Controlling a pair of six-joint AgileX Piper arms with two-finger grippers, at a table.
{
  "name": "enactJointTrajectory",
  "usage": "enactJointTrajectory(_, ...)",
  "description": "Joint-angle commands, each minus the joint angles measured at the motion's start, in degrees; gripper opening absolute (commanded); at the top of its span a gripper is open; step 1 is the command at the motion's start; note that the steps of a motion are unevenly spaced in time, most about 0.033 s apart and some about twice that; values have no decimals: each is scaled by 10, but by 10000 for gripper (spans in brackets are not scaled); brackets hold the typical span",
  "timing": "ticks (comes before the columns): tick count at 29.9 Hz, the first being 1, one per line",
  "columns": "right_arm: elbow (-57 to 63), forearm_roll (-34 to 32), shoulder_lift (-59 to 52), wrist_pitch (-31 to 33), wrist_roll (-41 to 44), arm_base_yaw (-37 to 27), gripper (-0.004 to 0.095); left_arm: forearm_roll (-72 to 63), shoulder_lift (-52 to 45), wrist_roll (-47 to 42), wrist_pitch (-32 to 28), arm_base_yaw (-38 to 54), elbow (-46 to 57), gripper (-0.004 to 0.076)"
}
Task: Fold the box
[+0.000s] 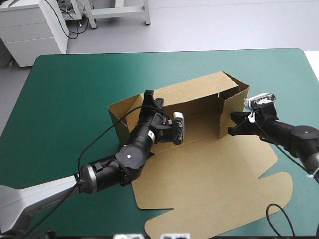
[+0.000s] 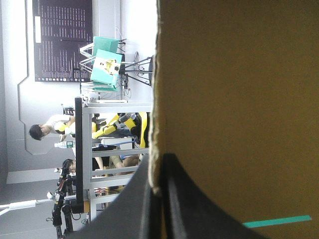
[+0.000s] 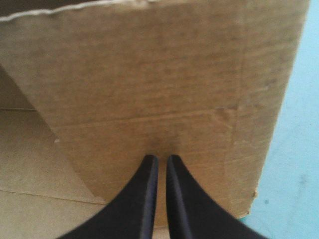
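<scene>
The brown box (image 1: 199, 102) stands mid-table with its back wall and two side walls raised, and its lid (image 1: 209, 184) lies flat toward the front. My left gripper (image 1: 148, 98) reaches over the tray's left part, shut on the upper edge of a raised wall. In the left wrist view that board edge (image 2: 155, 99) runs down between the gripper (image 2: 158, 174) fingers. My right gripper (image 1: 232, 130) is shut, its tips against the right side wall from outside. The right wrist view shows the gripper (image 3: 160, 159) touching that wall (image 3: 149, 74), holding nothing.
Teal-green cover (image 1: 65, 99) stretches wide to the left of the box and beyond it. A narrower strip of cover (image 3: 299, 149) lies to the right of the side wall. The lid's rounded flaps reach near the table's front edge.
</scene>
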Motion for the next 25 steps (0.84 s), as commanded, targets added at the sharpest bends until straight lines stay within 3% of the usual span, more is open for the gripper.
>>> enactJointTrajectory(1,-18,11,-12,15,0,-2,274,29,-22,-3,9,-2,-21,15)
enactJointTrajectory(5,-18,10,-12,15,26,-2,571,29,-22,-3,9,-2,-21,15)
enactJointTrajectory(8,-18,-15,-12,-2,28,-2,665,29,-22,-3,9,-2,-21,15)
enactJointTrajectory(15,-18,-64,-12,-84,54,-2,666,29,-22,-3,9,-2,-21,15)
enactJointTrajectory(25,-68,-113,-11,-109,66,-2,667,29,-22,-3,9,-2,-21,15)
